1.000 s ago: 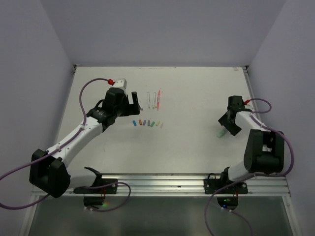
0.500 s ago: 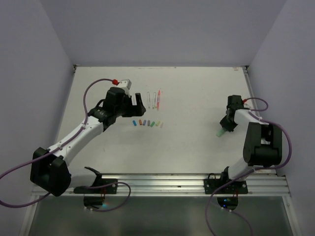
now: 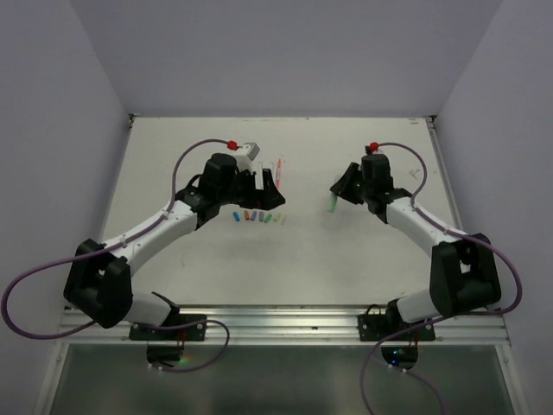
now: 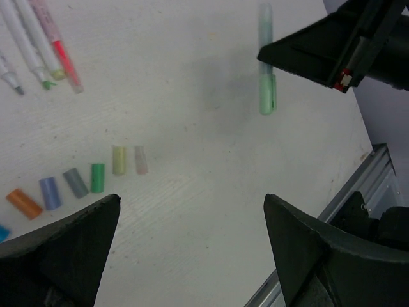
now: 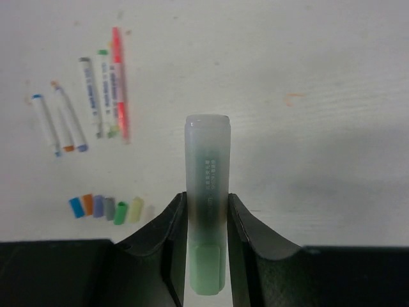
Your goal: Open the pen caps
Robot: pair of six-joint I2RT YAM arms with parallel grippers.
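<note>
A row of loose pen caps [image 3: 257,216] lies mid-table; in the left wrist view they run orange, blue, grey [image 4: 75,183], green, yellowish and pale pink. My right gripper [image 5: 206,211] is shut on a mint-green highlighter pen [image 5: 207,160], held off the table right of centre [image 3: 333,204]. Its mint cap [image 5: 206,268] sits on the pen's end, farthest from the wrist camera. My left gripper [image 3: 270,192] hangs open and empty above the cap row, its wide-apart fingertips [image 4: 89,217] framing bare table. The held pen [image 4: 266,77] is ahead of it, beyond the jaws.
Several uncapped white pen barrels [image 5: 89,102] and a red-pink one [image 4: 57,45] lie side by side behind the cap row. The metal rail [image 3: 285,322] runs along the table's near edge. Lilac walls close in the table on three sides.
My right gripper closed on the mint pen at the table's right side, lifted it and carried it left toward the centre. My left arm swung right, over the cap row.
</note>
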